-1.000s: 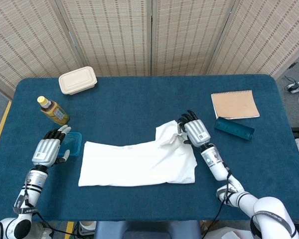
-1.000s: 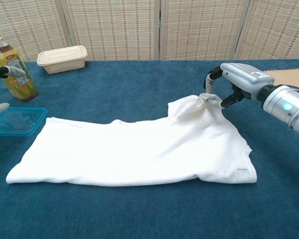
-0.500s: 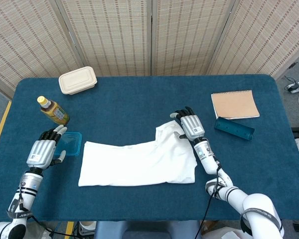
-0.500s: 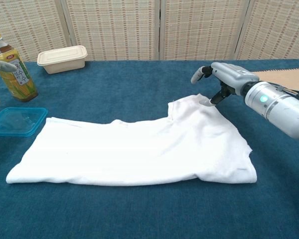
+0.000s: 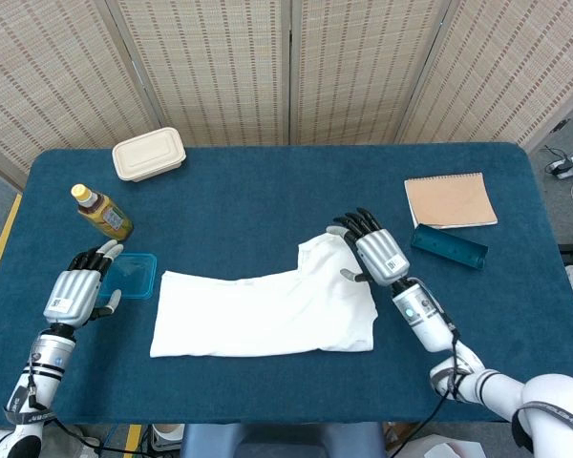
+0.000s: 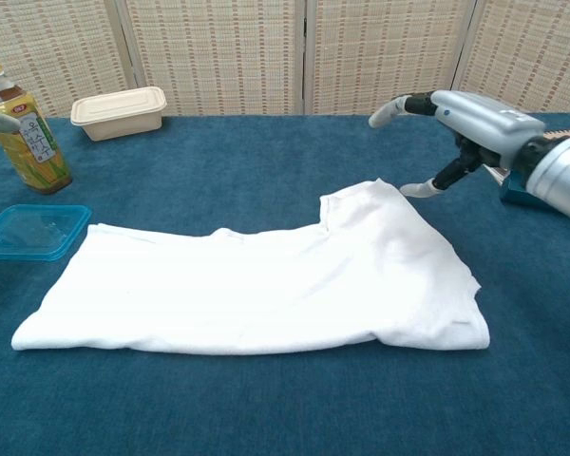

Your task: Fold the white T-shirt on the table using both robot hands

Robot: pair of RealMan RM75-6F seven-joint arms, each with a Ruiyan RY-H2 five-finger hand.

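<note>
While both hands [image 5: 74, 294] [image 5: 377, 251] hover with spread, empty fingers, the white T-shirt [image 5: 267, 310] lies on the blue table [image 5: 267, 191].

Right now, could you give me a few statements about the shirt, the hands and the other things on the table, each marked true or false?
1. The right hand grips a corner of the white T-shirt. False: its fingers are spread and hold nothing, beside the shirt's far right corner.
2. The T-shirt lies flat on the blue table. True.
3. The notebook sits on top of the T-shirt. False: it lies apart from it, near the far right of the table.
4. The bottle stands upright near the table's left edge. True.
5. The left hand holds the clear blue lid. False: the hand is beside the lid, fingers apart, holding nothing.
6. The beige lunch box is closed. True.
</note>
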